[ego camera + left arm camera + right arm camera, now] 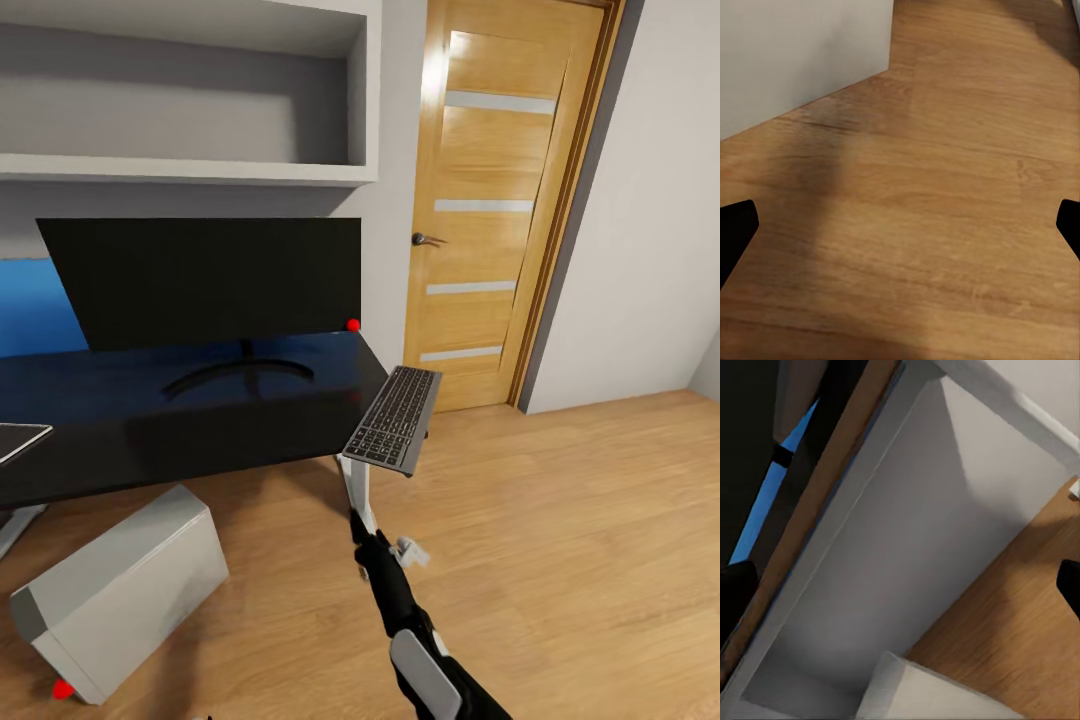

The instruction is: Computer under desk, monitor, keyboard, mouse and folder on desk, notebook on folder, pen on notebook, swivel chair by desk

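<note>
Desk (150, 440): black top, running in from the left, its right corner close to the door; white leg (357, 495) under that corner.

Monitor (210, 282): dark screen, upright on the desk on a curved foot, wall shelf (190, 170) above it.

Keyboard (393, 419): grey with dark keys, at the desk's right end, tilted, most of it overhanging the edge; whether it rests on the top cannot be told.

Computer (120, 590): grey tower lying tilted on the wooden floor (580, 560) in front of the desk, not beneath it; a small red marker at its near corner.

Flat grey-rimmed item (20, 438): on the desk at the far left, cut off by the edge; kind uncertain.

Door (500, 200): light wood with pale horizontal strips, closed, handle on its left side.

Right arm (410, 620): black and white, reaching up towards the desk leg below the keyboard; right gripper (900, 585) with fingertips (735, 585) spread wide, nothing between them, facing the grey underside of the furniture.

Left gripper (900, 225): fingertips (735, 229) wide apart, empty, over bare floorboards beside a grey panel (795, 52).
</note>
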You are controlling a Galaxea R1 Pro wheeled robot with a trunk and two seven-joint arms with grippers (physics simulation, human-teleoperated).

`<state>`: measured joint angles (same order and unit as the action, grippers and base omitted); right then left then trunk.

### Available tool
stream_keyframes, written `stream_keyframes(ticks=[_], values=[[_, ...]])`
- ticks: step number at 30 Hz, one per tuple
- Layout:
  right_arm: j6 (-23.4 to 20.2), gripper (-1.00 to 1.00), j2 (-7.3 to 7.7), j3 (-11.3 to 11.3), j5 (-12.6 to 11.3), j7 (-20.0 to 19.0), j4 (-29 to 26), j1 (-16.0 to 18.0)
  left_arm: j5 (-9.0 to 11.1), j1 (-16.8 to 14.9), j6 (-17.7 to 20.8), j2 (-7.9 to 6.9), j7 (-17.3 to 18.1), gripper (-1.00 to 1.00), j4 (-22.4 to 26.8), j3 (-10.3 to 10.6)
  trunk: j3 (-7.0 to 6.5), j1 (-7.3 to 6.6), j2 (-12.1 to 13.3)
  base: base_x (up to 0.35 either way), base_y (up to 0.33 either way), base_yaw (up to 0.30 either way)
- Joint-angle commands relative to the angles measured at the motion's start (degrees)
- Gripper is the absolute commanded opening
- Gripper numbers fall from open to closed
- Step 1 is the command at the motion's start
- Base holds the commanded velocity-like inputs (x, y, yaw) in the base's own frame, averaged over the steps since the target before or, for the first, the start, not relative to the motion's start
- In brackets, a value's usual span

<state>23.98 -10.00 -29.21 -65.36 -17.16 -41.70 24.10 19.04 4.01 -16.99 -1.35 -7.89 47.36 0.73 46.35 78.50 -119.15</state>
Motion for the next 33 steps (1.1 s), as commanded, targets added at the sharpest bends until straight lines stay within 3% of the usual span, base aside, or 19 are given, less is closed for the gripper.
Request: stream_keyframes(ticks=[1,3,5,6,11,15,21,33], values=[[0.1,1.00,0.00,-0.8,-1.3,-0.3,-0.3,0.1,0.2,0.0,-0.1,-0.03,-0.2,1.00,0.1,0.1,0.04,0.00,0.0,0.000,0.000,0.000],[-0.1,1.00,0.00,-4.1,-5.0,-0.2,-3.6,0.1,0.2,0.0,-0.1,-0.05,-0.2,1.00,0.0,0.1,0.04,0.00,0.0,0.000,0.000,0.000],[-0.2,1.00,0.00,-5.8,-7.8,-0.1,-5.9,0.1,0.2,0.0,-0.1,-0.05,-0.1,1.00,-0.1,0.1,0.04,0.00,0.0,0.000,0.000,0.000],[-0.2,1.00,0.00,-7.5,-12.4,0.0,-8.8,0.1,0.2,0.0,-0.1,-0.06,-0.1,1.00,-0.1,0.1,0.04,0.00,0.0,0.000,0.000,0.000],[-0.2,1.00,0.00,-8.3,-17.5,1.5,-13.5,0.1,0.2,0.0,-0.1,-0.06,-0.1,1.00,-0.1,0.1,0.04,0.00,0.0,0.000,0.000,0.000],[0.0,1.00,0.00,-8.3,-18.0,3.2,-15.5,0.1,0.2,0.0,-0.1,-0.04,-0.1,1.00,-0.2,0.3,0.04,0.00,0.0,0.000,0.000,0.000],[0.5,1.00,0.44,-8.3,-17.8,3.7,-16.4,0.1,0.1,0.0,-0.1,-0.05,-0.1,1.00,-0.3,2.1,0.04,0.00,0.0,0.000,0.000,0.000],[0.6,1.00,0.98,-8.0,-17.8,3.8,-16.3,0.1,0.1,0.0,-0.1,-0.06,0.0,1.00,-0.4,2.3,0.04,0.00,0.0,0.000,0.000,0.000]])
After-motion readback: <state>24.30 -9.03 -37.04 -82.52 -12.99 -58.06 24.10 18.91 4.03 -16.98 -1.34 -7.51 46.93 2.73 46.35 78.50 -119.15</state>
